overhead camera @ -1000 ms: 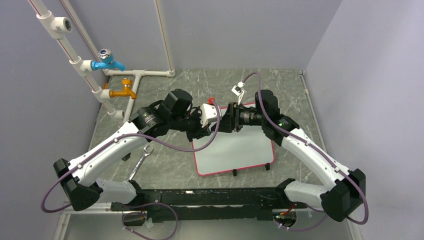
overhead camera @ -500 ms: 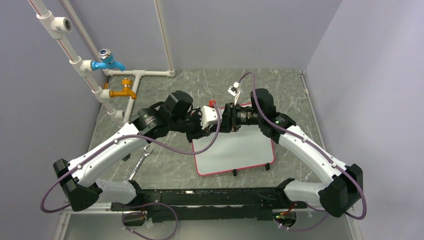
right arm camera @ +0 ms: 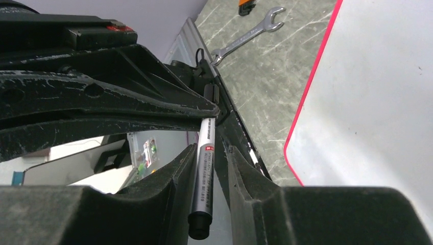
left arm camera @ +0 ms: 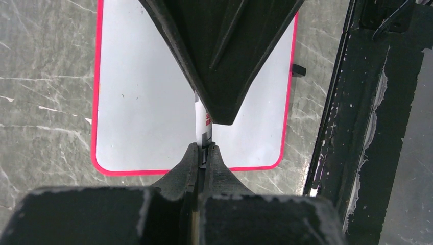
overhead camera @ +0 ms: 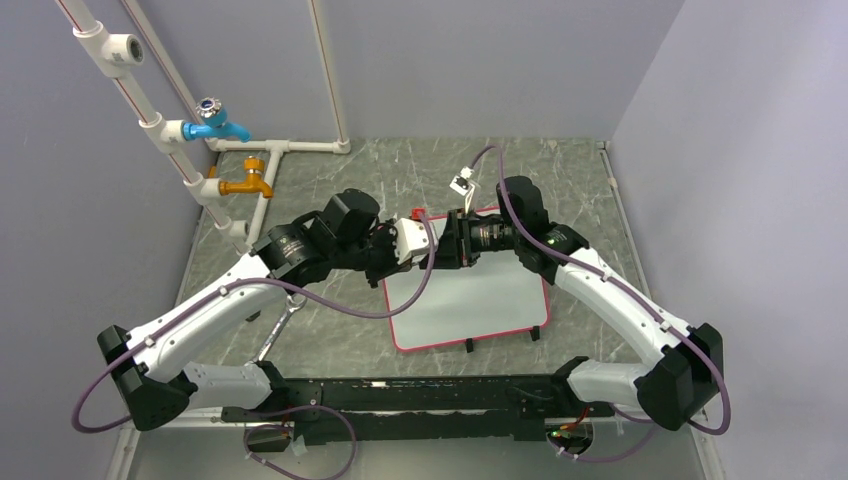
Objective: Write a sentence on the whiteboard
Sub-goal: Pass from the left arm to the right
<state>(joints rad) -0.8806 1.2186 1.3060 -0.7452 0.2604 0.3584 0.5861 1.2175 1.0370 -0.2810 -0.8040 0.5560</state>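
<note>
1. Two grippers meet tip to tip above the far left corner of the whiteboard [overhead camera: 480, 300]. The board lies flat on the marbled table [overhead camera: 330, 340] between the arms, and its white face is blank.
2. On one side, the left gripper [left arm camera: 204, 153] is clamped tight near one end of a marker [right arm camera: 204, 173]. It holds the marker off the board, probably so the other arm can reach the barrel.
3. Opposite it, the right gripper [right arm camera: 209, 150] straddles that barrel with its jaws narrow. A dark sliver shows along one side, so I cannot tell whether the pads are pressing.
4. Both ends of the marker look black, so the cap end is not clear. The pose suits either a handover or a cap pull, so writing seems not yet begun.
5. Most of the white face, toward the near and right sides, lies uncovered. That leaves open room for a line of text inside the pink rim.
6. Small black feet [overhead camera: 468, 345] stick out from the board's near edge, toward the black rail [overhead camera: 420, 395] by the bases.
7. Left of the board lies a wrench [overhead camera: 280, 325], well apart from the rim. The taps [overhead camera: 215, 125] and white pipes stand at the far left.
</note>
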